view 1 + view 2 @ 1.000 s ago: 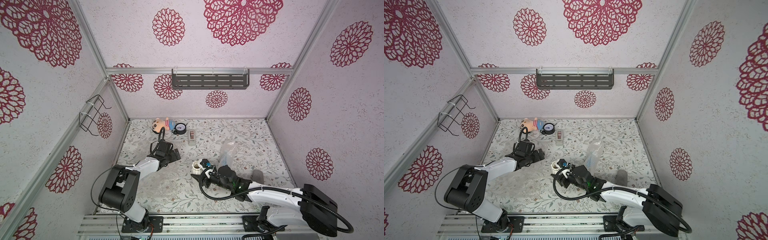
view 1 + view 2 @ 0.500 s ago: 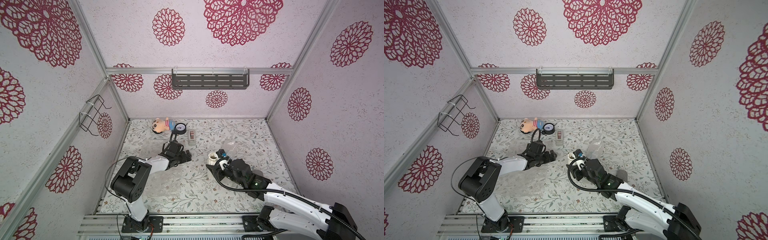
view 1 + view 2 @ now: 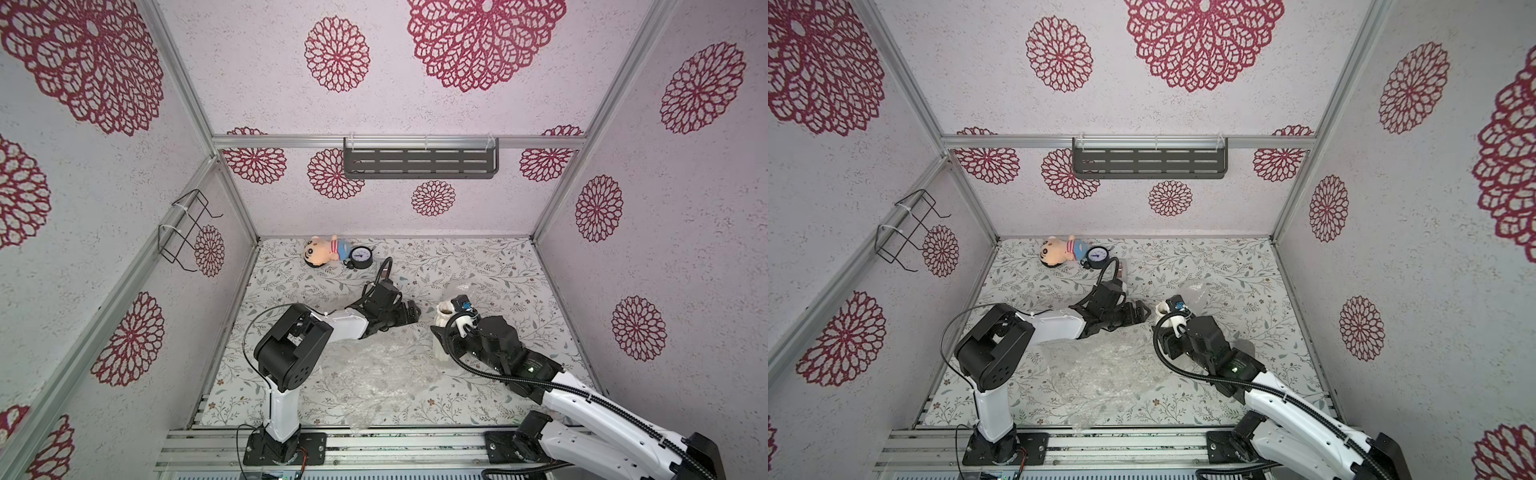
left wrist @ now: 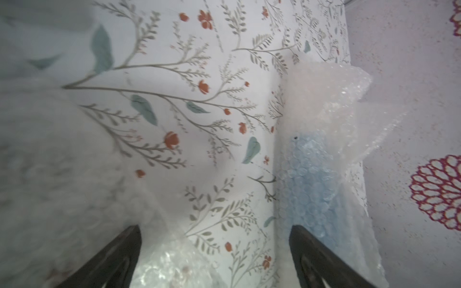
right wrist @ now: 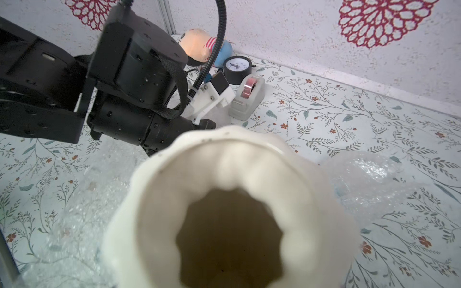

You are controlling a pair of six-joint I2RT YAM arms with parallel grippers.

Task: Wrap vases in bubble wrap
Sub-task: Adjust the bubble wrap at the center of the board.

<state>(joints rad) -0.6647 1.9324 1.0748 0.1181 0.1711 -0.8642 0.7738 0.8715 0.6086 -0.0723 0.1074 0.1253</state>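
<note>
The cream-white vase (image 3: 443, 328) (image 5: 224, 174) stands upright at the right edge of a flat bubble wrap sheet (image 3: 374, 370) (image 3: 1100, 365). My right gripper (image 3: 448, 337) is shut on it from the near side, and the vase's wide mouth hides the fingers in the right wrist view. The light blue vase (image 4: 311, 189) lies rolled in the other bubble wrap sheet (image 4: 331, 99), just behind the right wrist (image 3: 1196, 296). My left gripper (image 3: 414, 314) (image 4: 215, 228) is open and low over the table, left of the cream vase, with nothing between its fingers (image 4: 314, 254).
A beige tape dispenser (image 5: 247, 97), a round gauge (image 3: 360, 257) and a plush doll (image 3: 322, 254) sit near the back wall. A dark shelf (image 3: 419, 162) hangs on the back wall, and a wire rack (image 3: 187, 228) on the left wall.
My right gripper carried the cream vase to the right across the sheet. The left arm swung right, towards the middle of the table, and its gripper stayed open.
</note>
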